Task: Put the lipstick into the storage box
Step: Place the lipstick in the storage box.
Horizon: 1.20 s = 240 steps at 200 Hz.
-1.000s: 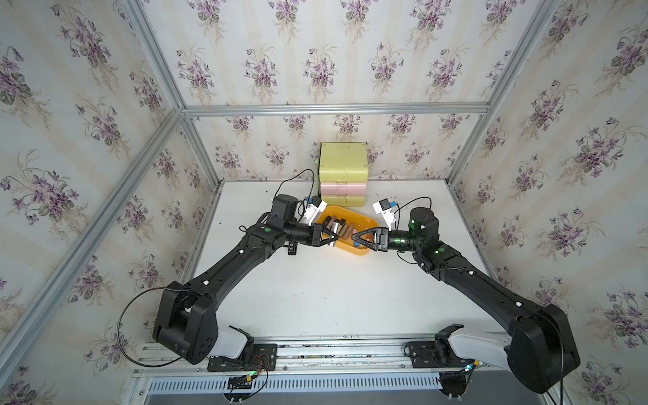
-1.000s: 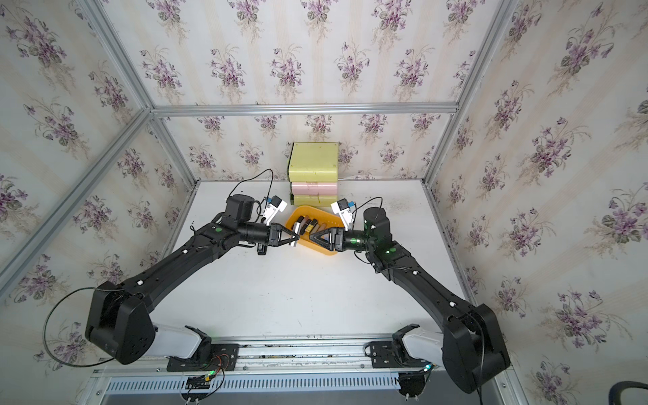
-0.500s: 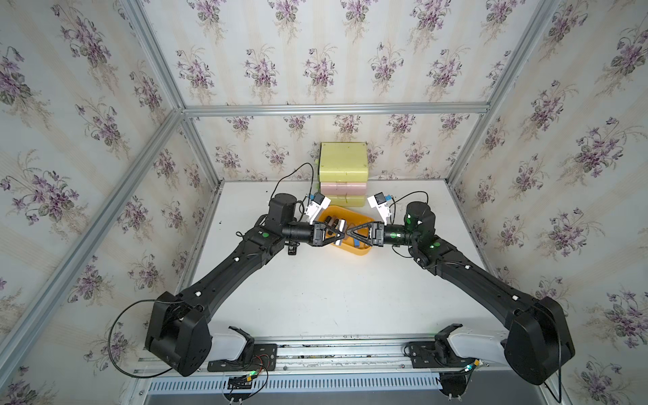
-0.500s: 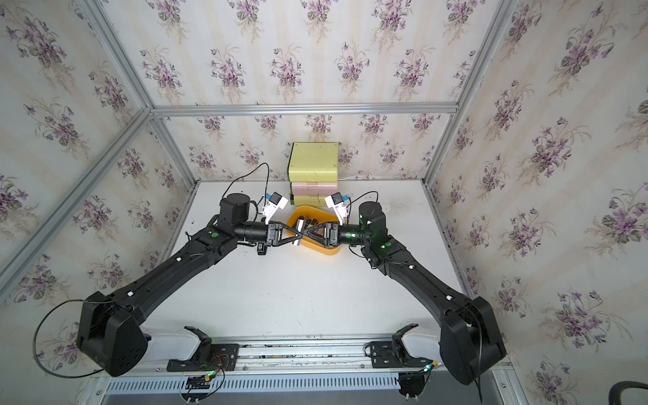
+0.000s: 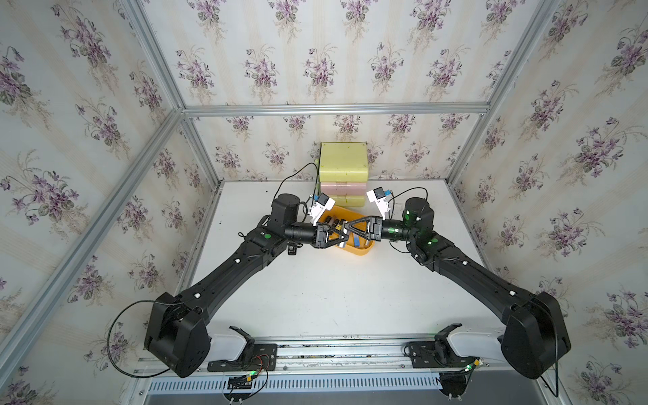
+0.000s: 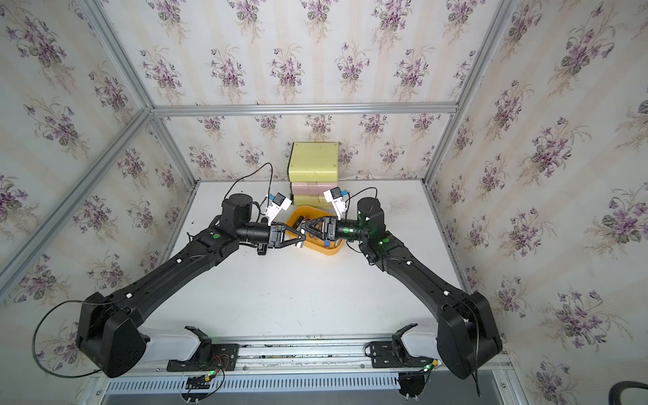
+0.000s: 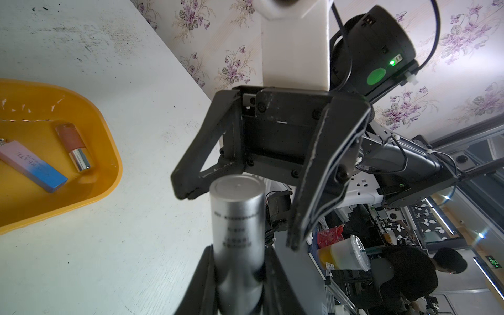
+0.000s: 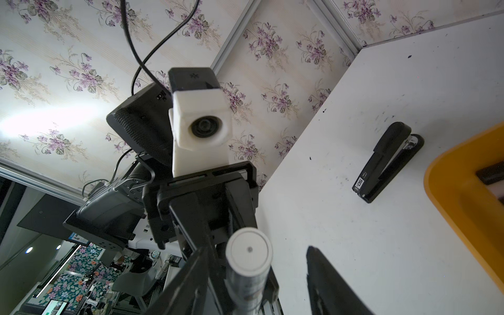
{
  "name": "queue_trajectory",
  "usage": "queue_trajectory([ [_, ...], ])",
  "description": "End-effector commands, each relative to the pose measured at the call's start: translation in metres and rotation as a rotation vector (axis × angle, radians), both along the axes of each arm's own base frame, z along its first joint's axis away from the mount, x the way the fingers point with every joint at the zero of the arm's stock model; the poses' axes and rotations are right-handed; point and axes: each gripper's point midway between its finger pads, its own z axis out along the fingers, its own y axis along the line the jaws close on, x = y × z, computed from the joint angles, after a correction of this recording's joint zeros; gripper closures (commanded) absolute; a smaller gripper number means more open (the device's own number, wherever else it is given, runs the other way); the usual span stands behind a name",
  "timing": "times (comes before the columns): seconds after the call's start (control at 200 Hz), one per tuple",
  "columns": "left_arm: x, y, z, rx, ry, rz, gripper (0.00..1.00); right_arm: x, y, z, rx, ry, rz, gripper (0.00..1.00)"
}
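Silver lipstick (image 7: 237, 212) held above the table (image 7: 109, 259), just beside the orange storage box (image 7: 109, 133).
The left end effector (image 7: 237, 253) is clenched on one end of the tube; the right end effector (image 8: 256, 252) stands part open, jaws straddling the free end, a gap showing on one side. Several other sticks (image 7: 32, 166) lie inside the box.

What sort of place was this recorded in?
Probably a mock-room test booth inside a lab or workshop: floral wallpaper on an aluminium frame, a white table, and a person among clutter outside.
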Motion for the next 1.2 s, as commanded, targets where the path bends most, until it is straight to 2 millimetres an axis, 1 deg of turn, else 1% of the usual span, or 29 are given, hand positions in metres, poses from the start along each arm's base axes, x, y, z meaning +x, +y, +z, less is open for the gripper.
queue_trajectory([
  [0.0,-0.003,-0.001,0.012,-0.025,-0.041,-0.014,0.83,0.005,0.002,0.009,0.026,-0.018,-0.009,0.42],
  [0.27,-0.002,0.0,0.011,-0.017,-0.046,-0.009,0.83,0.001,0.011,0.007,0.027,-0.008,0.015,0.51],
  [0.335,-0.002,-0.001,0.011,-0.016,-0.046,-0.009,0.83,0.0,0.011,0.007,0.027,-0.007,0.015,0.57],
  [0.48,0.0,0.0,0.006,-0.001,-0.044,0.002,0.82,-0.001,0.012,0.007,0.027,-0.004,0.017,0.73],
  [0.534,0.001,0.0,0.005,0.005,-0.042,0.01,0.82,-0.002,0.012,0.006,0.025,-0.002,0.017,0.78],
  [0.619,0.003,0.001,0.002,0.013,-0.037,0.018,0.78,-0.002,0.011,0.006,0.025,-0.002,0.013,0.84],
  [0.669,0.003,0.001,0.001,0.017,-0.038,0.021,0.73,-0.002,0.011,0.004,0.023,0.001,0.012,0.86],
  [0.704,0.003,0.001,0.001,0.021,-0.042,0.026,0.67,-0.002,0.011,0.004,0.022,0.001,0.008,0.86],
  [0.794,0.005,0.004,0.003,0.036,-0.056,0.047,0.46,-0.001,0.01,0.004,0.019,0.003,0.002,0.86],
  [0.829,0.006,0.006,0.004,0.043,-0.067,0.057,0.33,-0.001,0.01,0.004,0.017,0.002,-0.001,0.86],
  [0.859,0.005,0.007,0.006,0.046,-0.079,0.063,0.2,-0.001,0.01,0.004,0.013,0.002,-0.005,0.86],
  [0.884,0.005,0.009,0.008,0.048,-0.092,0.069,0.12,0.0,0.009,0.004,0.009,0.001,-0.01,0.86],
  [0.899,0.005,0.01,0.01,0.051,-0.099,0.074,0.04,0.0,0.009,0.003,0.005,0.001,-0.013,0.86],
  [0.909,0.005,0.011,0.011,0.051,-0.104,0.078,0.01,0.0,0.009,0.004,0.003,0.0,-0.017,0.86],
  [0.984,0.005,0.02,0.022,0.06,-0.152,0.107,0.0,0.004,0.006,0.0,-0.03,0.002,-0.046,0.85],
  [1.059,0.005,0.035,0.033,0.078,-0.206,0.157,0.0,0.011,0.002,-0.006,-0.087,0.009,-0.095,0.84],
  [1.119,0.006,0.051,0.04,0.109,-0.253,0.228,0.0,0.019,-0.002,-0.017,-0.151,0.03,-0.145,0.84],
  [1.194,0.008,0.079,0.043,0.204,-0.33,0.367,0.0,0.03,-0.008,-0.034,-0.237,0.061,-0.205,0.84],
])
